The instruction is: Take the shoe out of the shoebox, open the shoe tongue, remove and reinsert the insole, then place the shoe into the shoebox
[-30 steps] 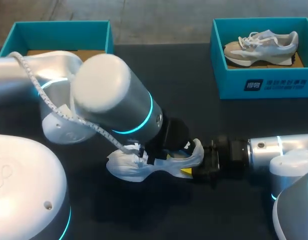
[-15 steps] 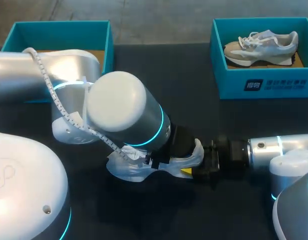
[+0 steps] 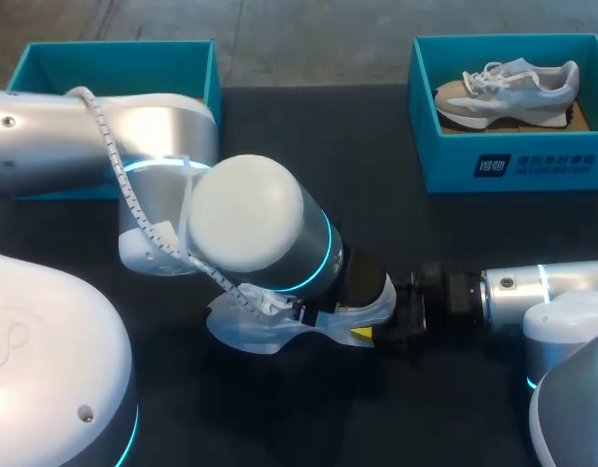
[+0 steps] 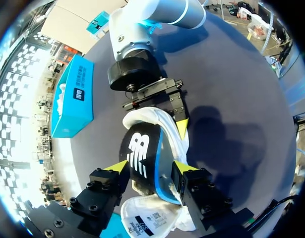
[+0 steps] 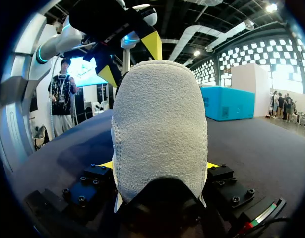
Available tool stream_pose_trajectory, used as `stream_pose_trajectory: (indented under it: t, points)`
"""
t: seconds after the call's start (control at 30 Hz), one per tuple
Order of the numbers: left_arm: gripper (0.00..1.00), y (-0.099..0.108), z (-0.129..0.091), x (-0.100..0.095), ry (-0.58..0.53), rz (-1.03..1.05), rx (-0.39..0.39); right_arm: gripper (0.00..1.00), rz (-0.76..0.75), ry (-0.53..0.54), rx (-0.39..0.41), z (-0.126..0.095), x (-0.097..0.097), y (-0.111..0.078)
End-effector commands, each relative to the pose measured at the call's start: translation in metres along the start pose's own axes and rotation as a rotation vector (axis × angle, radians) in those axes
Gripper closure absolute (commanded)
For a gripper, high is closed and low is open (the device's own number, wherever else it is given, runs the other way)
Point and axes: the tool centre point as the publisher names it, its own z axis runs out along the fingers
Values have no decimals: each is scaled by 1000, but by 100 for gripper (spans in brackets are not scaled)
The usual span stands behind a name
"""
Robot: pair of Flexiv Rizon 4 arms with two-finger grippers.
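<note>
black insole (image 4: pixel 140 148), white logo | left end effector (image 4: pixel 149 167) pinching it | right end effector (image 5: pixel 159 164) clamps shoe (image 5: pixel 159 114) heel

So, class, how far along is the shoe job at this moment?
Done: the shoe is out of the left shoebox and lies on the table. In hand: the right gripper clamps its heel, and the left gripper holds the black insole over it; whether coming out or going in, I cannot tell. Left: seating the insole, then boxing the shoe.

Bright overhead light; soft shadow beside shoe (image 4: pixel 142 116) on dark table (image 4: pixel 241 89); glare on left arm (image 3: pixel 245 214) shell.
</note>
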Motion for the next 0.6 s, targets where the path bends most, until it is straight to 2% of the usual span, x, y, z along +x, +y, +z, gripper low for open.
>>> stream_pose_trajectory:
  t: [0.03,0.17,0.6]
  points:
    - [47,-5,6,-2,-10,0,-18,100,1,0,2,0,0,-2]
    - [50,-3,7,-6,-12,-5,-21,100,1,0,2,0,0,-2]
    - [51,1,15,-8,-21,-14,-39,100,1,0,2,0,0,-2]
